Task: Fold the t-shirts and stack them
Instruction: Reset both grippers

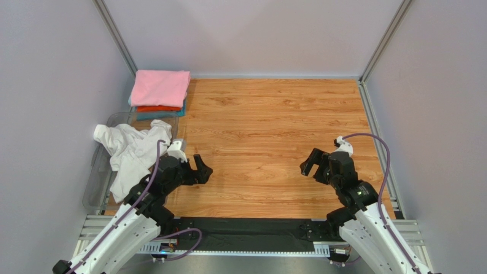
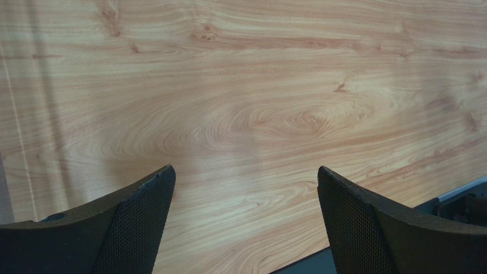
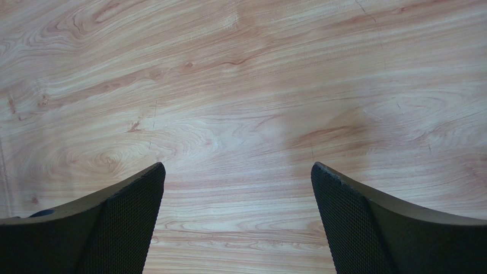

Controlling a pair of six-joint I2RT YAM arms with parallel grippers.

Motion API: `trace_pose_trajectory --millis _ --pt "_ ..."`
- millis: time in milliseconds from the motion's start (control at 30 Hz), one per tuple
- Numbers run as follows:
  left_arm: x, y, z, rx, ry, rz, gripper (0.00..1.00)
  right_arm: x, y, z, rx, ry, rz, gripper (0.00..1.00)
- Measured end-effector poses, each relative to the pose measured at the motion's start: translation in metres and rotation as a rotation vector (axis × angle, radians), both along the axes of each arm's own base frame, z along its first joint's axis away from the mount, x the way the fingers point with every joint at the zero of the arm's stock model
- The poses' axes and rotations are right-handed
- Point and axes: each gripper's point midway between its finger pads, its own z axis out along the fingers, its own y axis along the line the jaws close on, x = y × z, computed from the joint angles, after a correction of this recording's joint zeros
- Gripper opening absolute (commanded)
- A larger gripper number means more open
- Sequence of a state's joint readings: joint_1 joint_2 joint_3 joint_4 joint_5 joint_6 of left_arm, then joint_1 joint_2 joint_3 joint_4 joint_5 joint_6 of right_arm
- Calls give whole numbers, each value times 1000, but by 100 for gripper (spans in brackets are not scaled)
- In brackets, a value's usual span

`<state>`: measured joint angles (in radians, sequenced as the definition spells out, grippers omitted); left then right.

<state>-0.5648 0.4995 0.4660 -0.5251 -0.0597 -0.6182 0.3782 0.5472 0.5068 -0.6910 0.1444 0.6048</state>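
Observation:
A folded light pink t-shirt tops a stack at the back left, with an orange one and a teal one showing under it. A crumpled white t-shirt lies over the rim of a clear bin at the left. My left gripper is open just right of that white shirt, over bare wood; in the left wrist view its jaws stand wide with nothing between them. My right gripper is open over the wood at the right, jaws wide and empty.
Light walls and aluminium posts enclose the wooden table. A black strip runs along the near edge between the arm bases. A purple cable loops off the right arm.

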Motion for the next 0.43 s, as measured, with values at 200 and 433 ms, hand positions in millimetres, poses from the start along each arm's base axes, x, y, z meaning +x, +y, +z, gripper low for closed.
trace_pose_trajectory --millis 200,433 --pt "-8 4 -4 -30 -28 4 100 -4 1 -2 31 -20 1 100" --pt "-8 4 -5 -29 -24 2 100 -5 3 3 62 -76 2 100"
